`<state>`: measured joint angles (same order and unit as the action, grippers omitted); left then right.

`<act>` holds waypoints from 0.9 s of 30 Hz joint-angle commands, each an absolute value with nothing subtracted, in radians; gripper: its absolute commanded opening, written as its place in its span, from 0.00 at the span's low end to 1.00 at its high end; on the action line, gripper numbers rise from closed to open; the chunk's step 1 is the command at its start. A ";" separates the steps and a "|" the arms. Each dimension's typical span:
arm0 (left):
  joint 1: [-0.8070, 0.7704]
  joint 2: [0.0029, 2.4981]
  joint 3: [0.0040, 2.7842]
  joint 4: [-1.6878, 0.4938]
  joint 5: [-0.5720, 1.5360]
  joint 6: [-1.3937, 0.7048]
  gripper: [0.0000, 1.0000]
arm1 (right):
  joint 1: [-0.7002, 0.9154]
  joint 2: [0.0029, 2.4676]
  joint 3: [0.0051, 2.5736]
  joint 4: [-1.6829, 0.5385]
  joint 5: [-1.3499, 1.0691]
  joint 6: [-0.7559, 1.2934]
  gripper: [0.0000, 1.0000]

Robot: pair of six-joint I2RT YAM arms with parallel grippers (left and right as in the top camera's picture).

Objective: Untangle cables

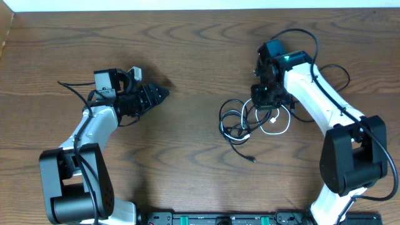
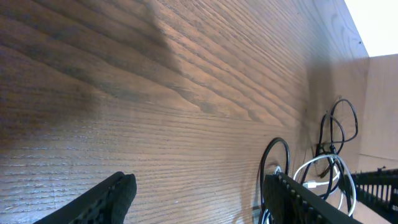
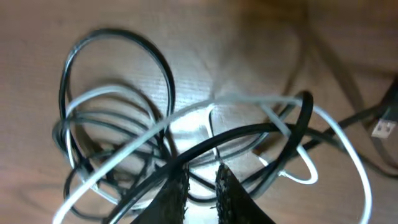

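I have the cables [image 1: 250, 122] bunched in one loose heap on the tabletop [image 1: 187, 50], right of centre in the overhead view. Black loops overlap a white cable [image 1: 275, 130], and one black tail runs out toward the lower middle and ends in a small plug [image 1: 252, 160]. My right gripper [image 1: 267, 100] sits at the upper edge of that heap. In its wrist view the right gripper [image 3: 200, 186] has its fingertips drawn close together with only a slim gap. A black cable [image 3: 249, 134] crosses just above them, over the white one [image 3: 336, 134]. I cannot tell whether that strand is pinched or merely lies at the tips. The left gripper [image 1: 159, 95] is left of centre in the overhead view, well apart from the heap, with its jaws wide apart and empty. Its own camera shows only the loops in the lower right of the frame.

My worry is that nothing pins the heap. If the right arm pulls up or sideways now, I expect the whole bundle to drag along, and the crossings could cinch tighter. A shallow hold could also let the strand slip free, or catch black and white together. The black connector [image 3: 380, 127] at the right edge of the wrist view could snag in a loop.
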<state>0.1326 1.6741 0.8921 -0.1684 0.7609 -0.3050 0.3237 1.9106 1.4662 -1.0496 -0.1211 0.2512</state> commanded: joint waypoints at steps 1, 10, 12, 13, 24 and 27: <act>0.133 1.679 0.893 -0.170 0.767 -0.281 0.71 | 0.340 1.887 1.420 -1.015 -0.051 0.336 0.15; 0.133 1.679 0.893 -0.170 0.767 -0.281 0.71 | 0.339 1.884 1.365 -1.013 0.138 0.339 0.13; 0.133 1.679 0.893 -0.170 0.767 -0.281 0.71 | 0.339 1.874 1.374 -1.023 0.160 0.321 0.13; 0.133 1.679 0.893 -0.170 0.767 -0.281 0.70 | 0.339 1.866 1.375 -1.024 0.166 0.314 0.14; 0.133 1.679 0.893 -0.170 0.767 -0.281 0.71 | 0.336 1.839 1.359 -1.096 0.261 0.329 0.20; 0.133 1.679 0.893 -0.170 0.767 -0.281 0.70 | 0.331 1.839 1.338 -1.076 0.264 0.329 0.21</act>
<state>0.1326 1.6741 0.8921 -0.1684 0.7609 -0.3050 0.3351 1.8565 1.3617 -1.0901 0.2237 0.3222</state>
